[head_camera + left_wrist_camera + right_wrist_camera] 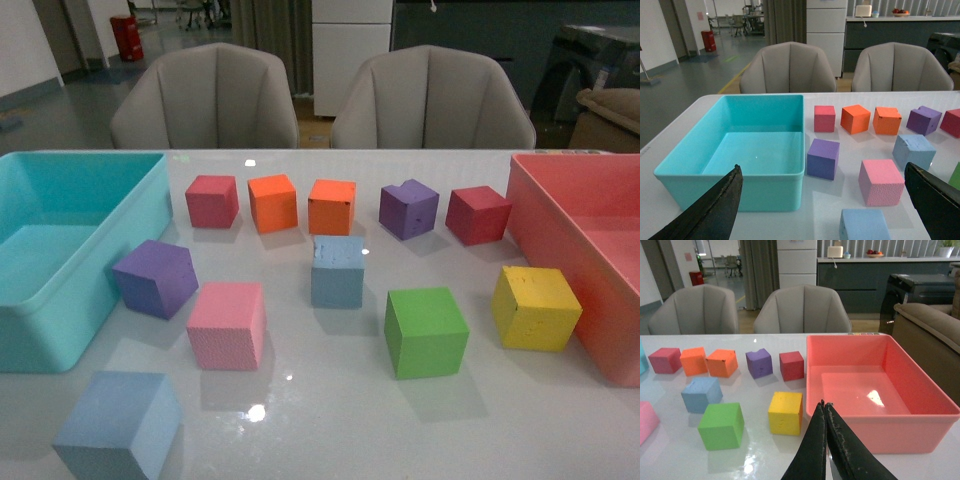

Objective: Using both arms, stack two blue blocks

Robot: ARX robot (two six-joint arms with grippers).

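the left tool (822,167) hangs over the near side of the bench (340,435) with its fingers spread wide and nothing between them. the right tool (823,405) has its fingers pressed together, empty, in front of the pink bin (880,390). one blue block (337,272) sits mid-bench, just in front of an orange cube (331,206), with the pink cube (227,323) and the green cube (426,331) nearer on either side. the other blue block (118,425) lies at the near left, in front of the teal bin (60,250). the two blocks rest flat, well apart, and neither tool touches them.
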